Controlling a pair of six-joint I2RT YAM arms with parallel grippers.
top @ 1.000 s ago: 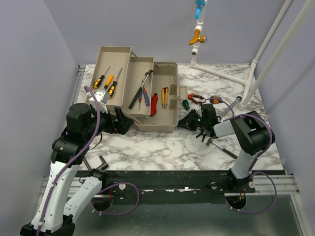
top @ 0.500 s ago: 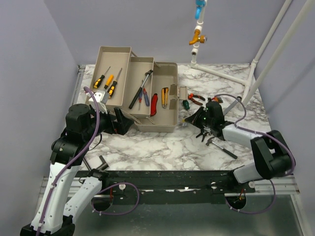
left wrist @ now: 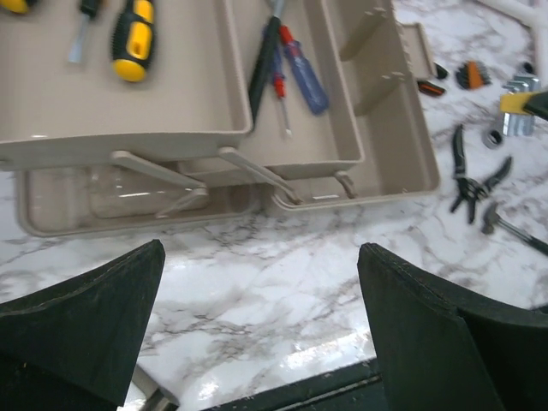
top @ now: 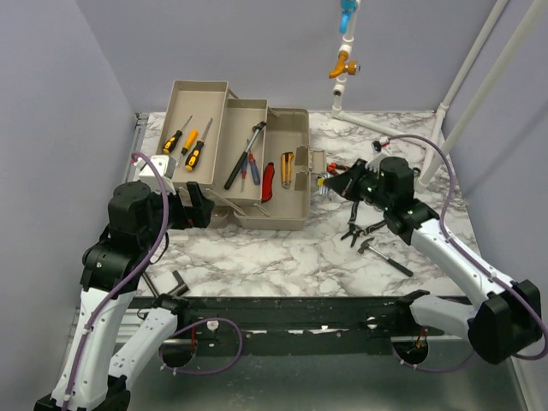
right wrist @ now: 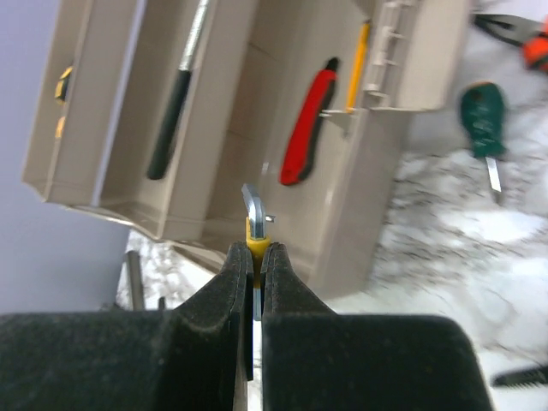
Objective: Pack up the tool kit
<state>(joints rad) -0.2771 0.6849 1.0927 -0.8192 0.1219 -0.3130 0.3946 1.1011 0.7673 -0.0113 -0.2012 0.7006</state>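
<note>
Now the right fingers (right wrist: 241,264) are pinching a small set of bent silver hex keys in a yellow holder (right wrist: 251,214), and they hold it up in the air just beside the right end of the big beige plastic tool box (top: 291,216). The box sits open on the white marble bench (top: 282,257), with its trays stepped out to the left. The deep bottom part, nearest the keys, already has a red-handled tool (right wrist: 306,120) and a thin yellow one (right wrist: 360,60) in it, and I think the keys should go there too. To do it well, the arm should keep the pinch tight, because the keys are thin and could slip or twist. It should carry the keys over the box wall, not into it, and stop above a bare bit of the floor near the red tool. Then it should go down low before the fingers let go, so the keys do not bounce out. The left fingers (left wrist: 402,291) are spread wide and hold nothing. They hang over the bench in front of the box, and they are best kept there, out of the way. More tools wait on the bench to the right of the box: black pliers (top: 358,231), a small hammer with a black handle (top: 387,255) and a green-handled screwdriver (right wrist: 482,120). So the packing looks only partly done.
</note>
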